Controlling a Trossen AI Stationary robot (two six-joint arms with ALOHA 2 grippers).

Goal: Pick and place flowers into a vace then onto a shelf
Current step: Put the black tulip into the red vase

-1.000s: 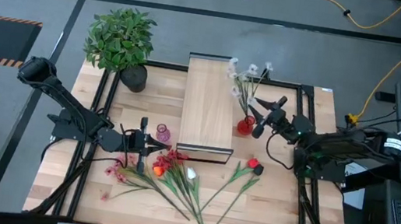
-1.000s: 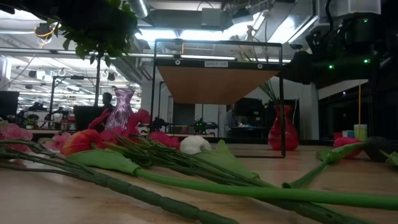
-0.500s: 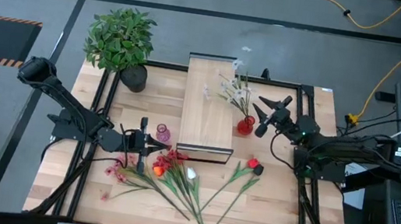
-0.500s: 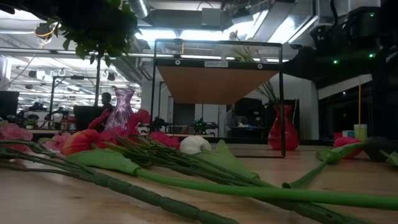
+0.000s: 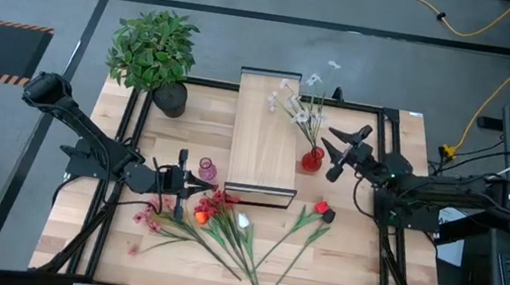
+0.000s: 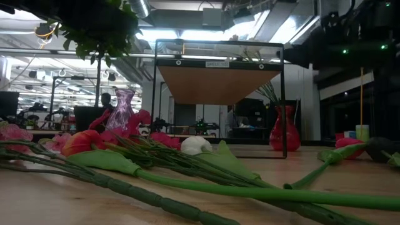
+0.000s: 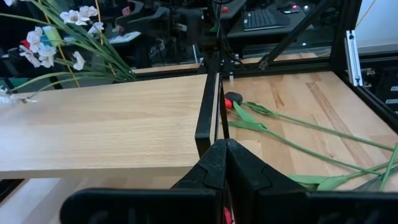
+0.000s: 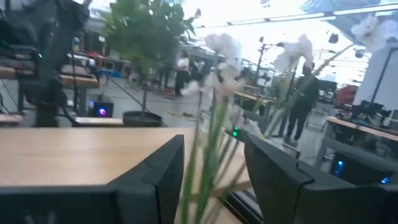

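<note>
A red vase (image 5: 312, 158) holding white flowers (image 5: 303, 99) stands on the tabletop against the shelf's (image 5: 265, 129) right side; in the low view the red vase (image 6: 284, 128) shows beside a shelf leg. My right gripper (image 5: 332, 152) is open just right of it. In its wrist view the stems (image 8: 208, 155) rise between the two fingers without a touch that shows. Loose flowers (image 5: 224, 223) lie on the table near the front. My left gripper (image 5: 191, 186) is shut, hovering beside a small pink vase (image 5: 206, 169) at the shelf's near left corner.
A bushy potted plant (image 5: 153, 48) stands at the far left corner. Two more stems, one with a red head and one with a black head, lie right of the pile. A black frame (image 5: 389, 111) borders the table. People (image 8: 305, 93) move in the room beyond.
My right gripper has drawn back toward the table's right edge and risen a little, staying open. The white blossoms swung left over the shelf and then back up. The red vase kept its place.
</note>
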